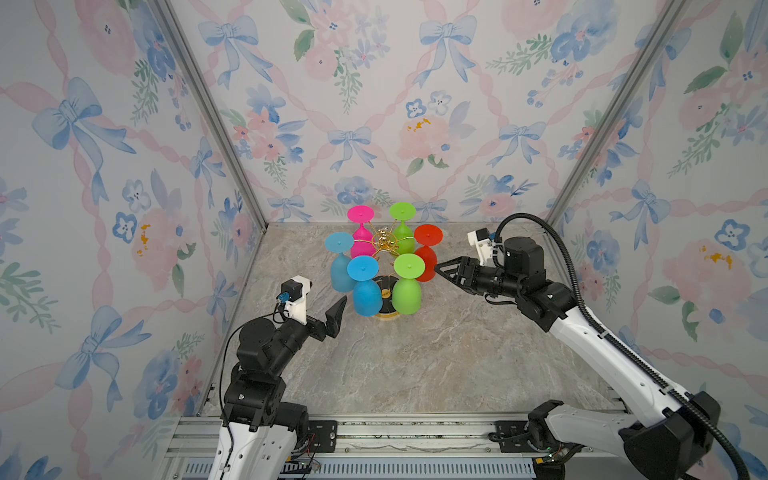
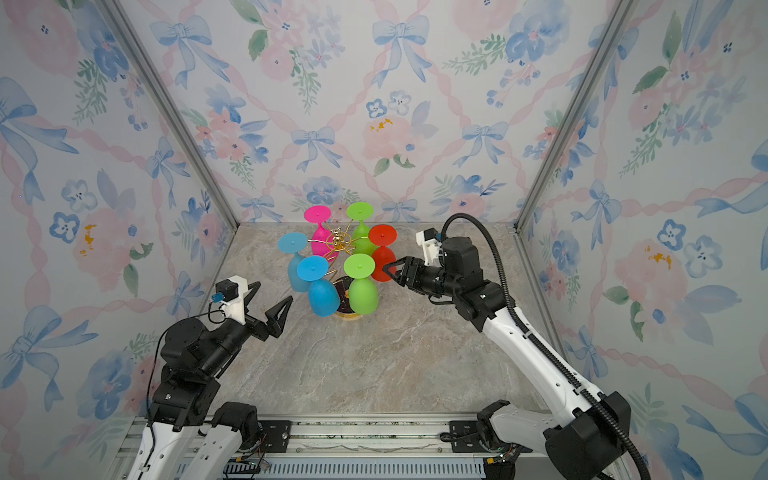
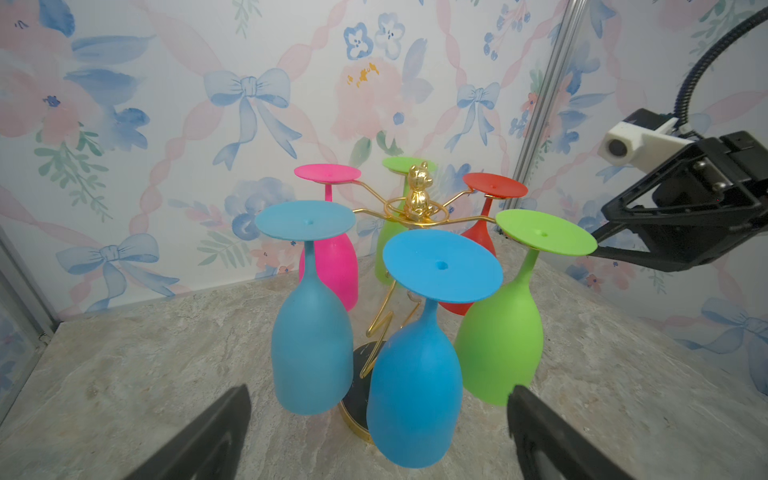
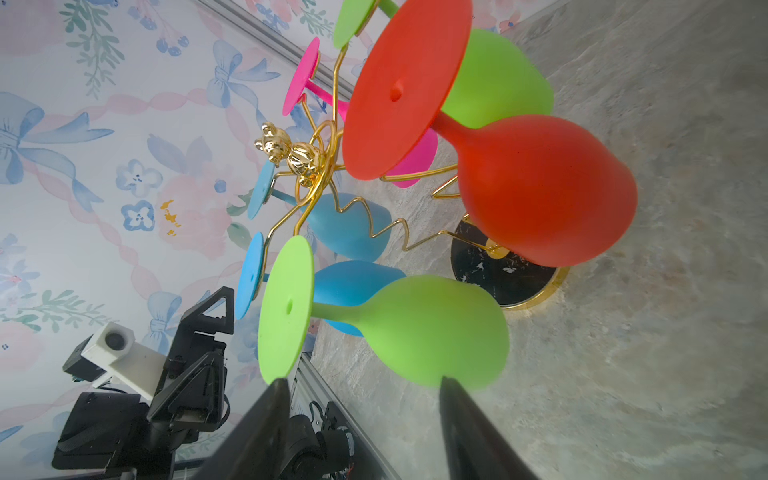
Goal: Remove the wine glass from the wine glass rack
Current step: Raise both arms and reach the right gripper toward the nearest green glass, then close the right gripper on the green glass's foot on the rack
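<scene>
The gold wire wine glass rack [image 1: 383,243] [image 2: 338,241] stands on its round black base [image 4: 498,274] at the back of the table. Several coloured wine glasses hang upside down from its arms. My right gripper [image 1: 436,269] [image 4: 361,386] is level with the front green wine glass [image 1: 407,293] [image 4: 432,328], beside the red one [image 1: 426,257]. Its jaws are apart, one tip near the green foot, the other near the bowl, with nothing between them. My left gripper [image 2: 272,293] [image 3: 378,395] is open wide, just short of the front blue wine glass [image 1: 366,297] [image 3: 415,390].
Floral walls close in the back and both sides, with metal posts [image 1: 216,124] at the corners. The marble tabletop [image 1: 415,365] stretches from the rack to the front rail [image 1: 374,432]. Pink, pale blue and a second green glass hang at the rack's far side.
</scene>
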You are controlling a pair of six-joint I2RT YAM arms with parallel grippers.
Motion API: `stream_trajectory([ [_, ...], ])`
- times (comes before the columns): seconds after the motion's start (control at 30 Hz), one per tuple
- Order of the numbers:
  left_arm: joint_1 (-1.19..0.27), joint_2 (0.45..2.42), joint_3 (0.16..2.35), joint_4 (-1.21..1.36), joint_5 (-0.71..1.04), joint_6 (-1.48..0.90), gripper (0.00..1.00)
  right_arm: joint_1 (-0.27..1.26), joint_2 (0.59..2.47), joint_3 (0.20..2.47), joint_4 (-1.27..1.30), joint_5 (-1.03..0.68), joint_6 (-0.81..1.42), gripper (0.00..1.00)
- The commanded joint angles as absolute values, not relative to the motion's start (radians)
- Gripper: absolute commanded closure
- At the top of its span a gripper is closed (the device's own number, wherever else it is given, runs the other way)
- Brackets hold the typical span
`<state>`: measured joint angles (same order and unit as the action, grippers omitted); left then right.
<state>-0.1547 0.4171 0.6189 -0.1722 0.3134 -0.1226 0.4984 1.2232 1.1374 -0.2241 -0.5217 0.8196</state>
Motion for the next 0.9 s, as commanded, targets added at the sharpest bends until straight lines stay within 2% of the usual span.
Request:
stream_trajectory([
  [0.0,-0.156,0.409,0.608,-0.125,0.352,-0.113,0.02,0.518,1.249,1.185,-0.156,-0.541,0.852,0.45],
  [0.2,-0.156,0.424,0.587,-0.11,0.402,-0.129,0.02,0.539,1.296,1.199,-0.103,-0.562,0.893,0.51],
  [0.87,-0.156,0.441,0.577,-0.106,0.355,-0.135,0.02,0.564,1.348,1.232,-0.063,-0.594,0.936,0.73],
])
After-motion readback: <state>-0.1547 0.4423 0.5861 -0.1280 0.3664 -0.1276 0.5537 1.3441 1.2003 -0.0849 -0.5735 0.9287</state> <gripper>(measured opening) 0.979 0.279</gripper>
